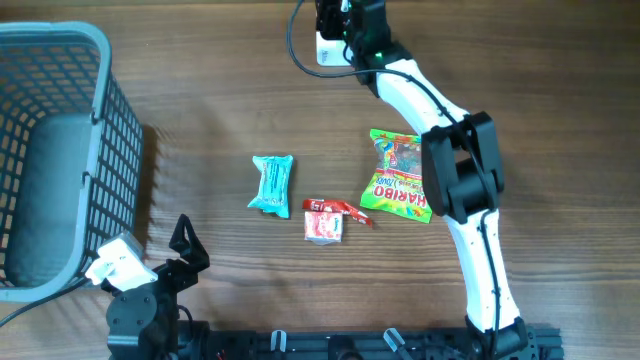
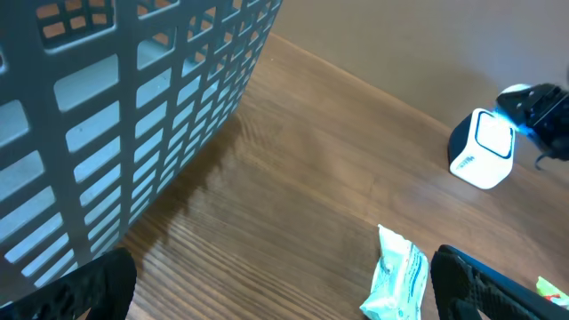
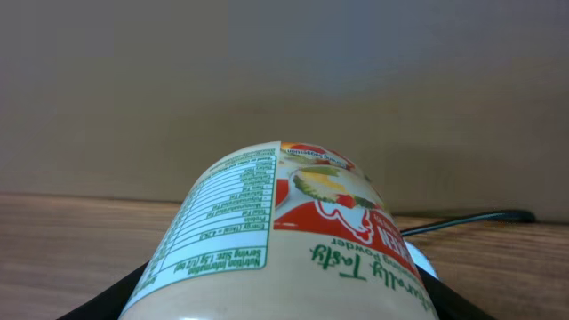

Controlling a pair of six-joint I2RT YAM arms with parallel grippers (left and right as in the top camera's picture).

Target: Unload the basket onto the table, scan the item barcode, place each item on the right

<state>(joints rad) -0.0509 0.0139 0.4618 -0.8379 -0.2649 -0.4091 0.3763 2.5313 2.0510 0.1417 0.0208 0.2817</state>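
Observation:
My right gripper (image 3: 284,307) is shut on a cream container (image 3: 284,231) with a green nutrition table and a red logo, which fills the right wrist view. Just behind it peeks the white barcode scanner (image 3: 420,263). In the overhead view the right gripper (image 1: 345,22) hangs at the far edge of the table right beside the scanner (image 1: 328,50), and the arm hides the container. My left gripper (image 1: 190,247) stands open at the near left with nothing in it. In the left wrist view the left gripper (image 2: 284,298) faces the scanner (image 2: 483,148) from afar.
A grey plastic basket (image 1: 100,40) takes up the left side, close to the left gripper. A teal packet (image 1: 272,184), a red-and-white packet (image 1: 325,220) and a Haribo bag (image 1: 398,175) lie mid-table. The right arm's black cable (image 1: 295,45) loops at the far edge.

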